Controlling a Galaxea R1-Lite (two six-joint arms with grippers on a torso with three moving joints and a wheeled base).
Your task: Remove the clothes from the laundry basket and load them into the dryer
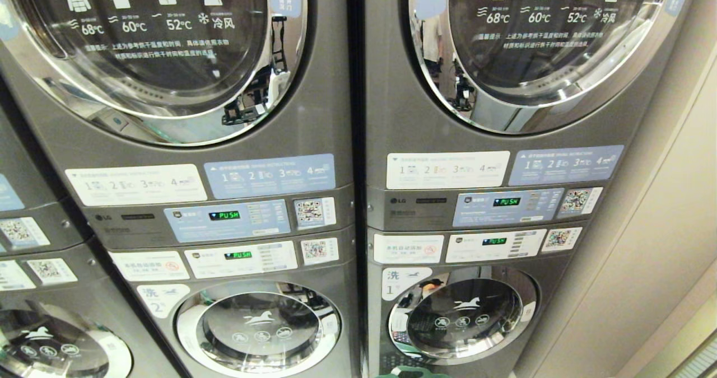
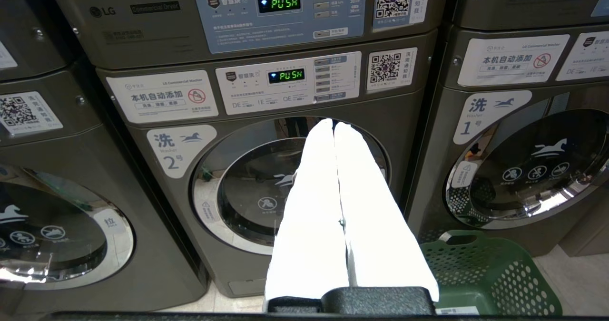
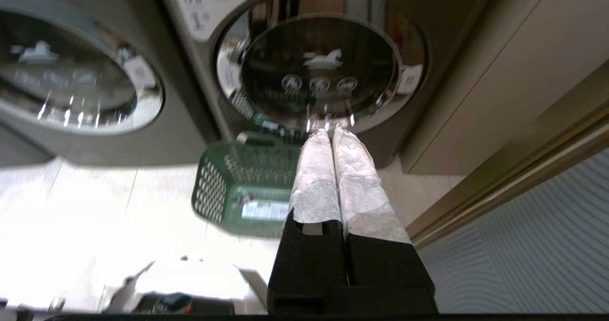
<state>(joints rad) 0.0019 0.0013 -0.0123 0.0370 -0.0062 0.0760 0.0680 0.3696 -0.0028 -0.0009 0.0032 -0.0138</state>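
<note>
Clothes: none visible in any view. Green laundry basket [image 3: 242,188] sits on the floor right in front of the lower-right machine, the washer marked 1 [image 2: 528,169], touching or nearly touching its base. Basket interior can't be read from here, so can't tell what's in it or how a garment lies.

Key relation: basket is low, beyond and below both sets of fingers, nothing near contact yet. In the right wrist view it lies ahead of the right gripper [image 3: 332,135], off to one side of the fingertips, w/ the fingers overlapping its right side in the picture. In the left wrist view a large part of it shows beside the left gripper [image 2: 334,123], which points at the door of washer no. 2 [image 2: 290,188] instead. Judgement: right arm is the nearer one and better lined up; it would need to drop and swing over the rim before any grab.

Basket's long axis seems to run along the machine fronts, its labelled end wall facing the robot.

Fingers: both grippers clenched, white pads pressed together, nothing between them. Would have to spread before reaching in.

Dryers: upper row in the head view, w/ temp charts on the glass. Upper-right dryer door [image 1: 549,42], the one w/ a pull tag, and the upper-left [image 1: 162,47] both look closed. Only a sliver of the basket shows at the bottom edge of the head view. So load point is high, pick point low: big vertical gap between them, and a door to pull open first, I'd say.
</note>
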